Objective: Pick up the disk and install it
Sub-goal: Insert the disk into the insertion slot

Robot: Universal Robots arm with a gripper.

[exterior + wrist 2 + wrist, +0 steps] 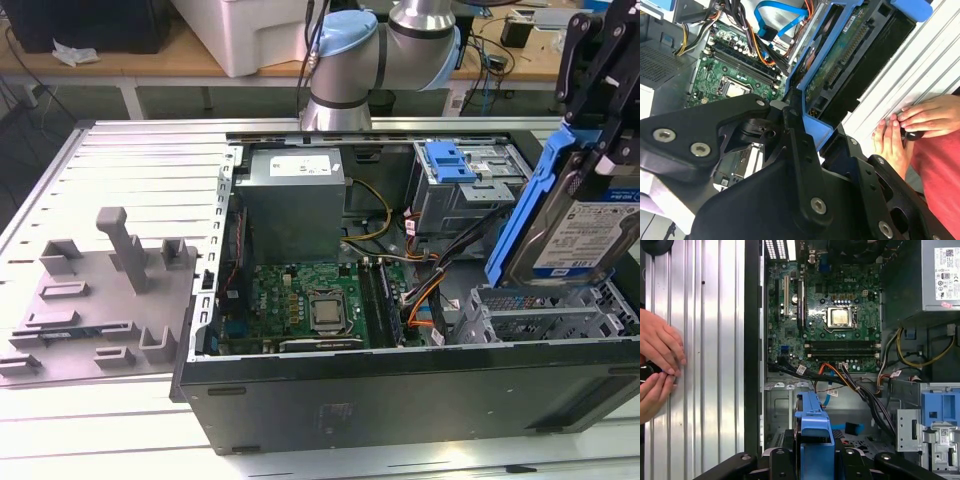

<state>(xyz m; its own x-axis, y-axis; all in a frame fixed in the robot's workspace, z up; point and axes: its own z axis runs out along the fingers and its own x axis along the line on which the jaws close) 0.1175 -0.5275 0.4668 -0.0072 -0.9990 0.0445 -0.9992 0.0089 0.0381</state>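
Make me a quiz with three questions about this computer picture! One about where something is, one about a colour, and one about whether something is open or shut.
1. Where is the disk?
A) on the floor
B) on a shelf
C) up in the air over the case, at the exterior view's right

2. What colour is the bracket around the disk?
A) blue
B) red
C) yellow

3. How is the case?
A) lid shut
B) open, with its insides showing
C) packed in a box

Answers:
1 C: the gripper's jaws hold the disk tilted above the case.
2 A: blue plastic frames the silver drive.
3 B: the motherboard shows inside.
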